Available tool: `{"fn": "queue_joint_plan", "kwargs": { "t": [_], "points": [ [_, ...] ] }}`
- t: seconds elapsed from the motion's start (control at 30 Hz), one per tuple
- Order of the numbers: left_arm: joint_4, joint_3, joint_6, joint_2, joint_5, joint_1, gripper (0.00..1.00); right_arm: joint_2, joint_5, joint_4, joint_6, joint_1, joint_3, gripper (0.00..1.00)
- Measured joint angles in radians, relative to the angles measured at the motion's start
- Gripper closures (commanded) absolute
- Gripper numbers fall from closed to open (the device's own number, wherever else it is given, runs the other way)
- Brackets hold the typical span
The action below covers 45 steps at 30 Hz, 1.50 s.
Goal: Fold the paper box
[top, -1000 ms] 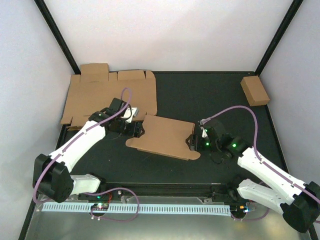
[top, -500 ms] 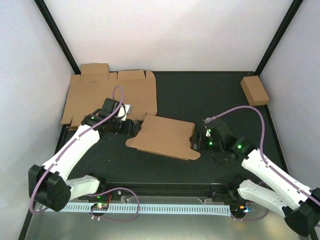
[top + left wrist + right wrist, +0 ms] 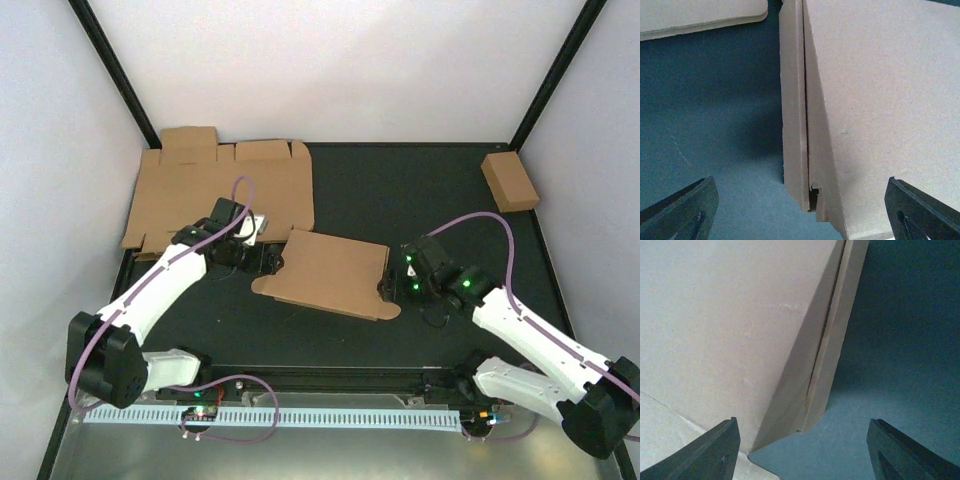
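Observation:
The paper box (image 3: 330, 272) lies closed and flat in the middle of the black table, a shallow brown cardboard shape with its lid down. My left gripper (image 3: 270, 260) is at the box's left end, open, and its two dark fingertips (image 3: 682, 210) straddle the folded side wall of the box (image 3: 800, 125) without touching it. My right gripper (image 3: 387, 286) is at the right end, also open. In the right wrist view the box's side flap (image 3: 827, 355) runs between the right gripper's (image 3: 802, 450) spread tips, with a gap on both sides.
A flat unfolded cardboard blank (image 3: 215, 190) lies at the back left, partly over the table edge. A small closed brown box (image 3: 509, 181) sits at the back right corner. Black frame posts rise at both back corners.
The left gripper's jaws spread wider and the left arm shifted a little at the box's left end. The right gripper drew back slightly, then returned to the right end. The box stayed put.

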<state>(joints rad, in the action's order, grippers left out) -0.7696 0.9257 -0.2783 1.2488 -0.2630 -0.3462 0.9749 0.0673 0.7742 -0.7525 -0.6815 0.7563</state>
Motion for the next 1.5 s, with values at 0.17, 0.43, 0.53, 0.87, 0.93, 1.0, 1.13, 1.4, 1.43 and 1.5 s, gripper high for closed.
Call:
{"fn": "queue_joint_plan", "kwargs": {
  "t": [0.17,0.43,0.53,0.87,0.93,1.0,1.13,1.4,1.43,1.5],
  "points": [
    [0.0,0.0,0.014,0.024,-0.015,0.005,0.11,0.007,0.075,-0.007,-0.04,0.001,-0.002,0.3],
    [0.009,-0.016,0.018,0.069,-0.06,0.005,0.16,0.013,0.212,-0.135,-0.127,0.002,-0.08,0.35],
    [0.014,-0.018,0.019,0.074,-0.071,0.005,0.16,0.039,0.243,-0.179,-0.149,0.002,-0.082,0.4],
    [0.019,-0.022,0.025,0.076,-0.085,0.006,0.17,0.082,0.305,-0.314,-0.216,0.003,-0.124,0.45],
    [0.019,-0.022,0.025,0.076,-0.089,0.006,0.17,0.092,0.309,-0.329,-0.222,0.003,-0.125,0.45],
    [0.02,-0.022,0.026,0.08,-0.091,0.006,0.17,0.098,0.309,-0.335,-0.224,0.003,-0.126,0.41],
    [0.019,-0.022,0.032,0.095,-0.092,0.006,0.12,0.114,0.293,-0.33,-0.214,0.003,-0.122,0.35],
    [0.016,-0.021,0.032,0.095,-0.078,0.039,0.13,0.124,0.299,-0.349,-0.217,0.003,-0.121,0.4],
    [0.017,-0.021,0.032,0.095,-0.08,0.04,0.14,0.126,0.301,-0.352,-0.218,0.003,-0.122,0.4],
    [0.019,-0.023,0.032,0.095,-0.093,0.045,0.12,0.127,0.306,-0.359,-0.222,0.003,-0.125,0.4]
  ]
}}
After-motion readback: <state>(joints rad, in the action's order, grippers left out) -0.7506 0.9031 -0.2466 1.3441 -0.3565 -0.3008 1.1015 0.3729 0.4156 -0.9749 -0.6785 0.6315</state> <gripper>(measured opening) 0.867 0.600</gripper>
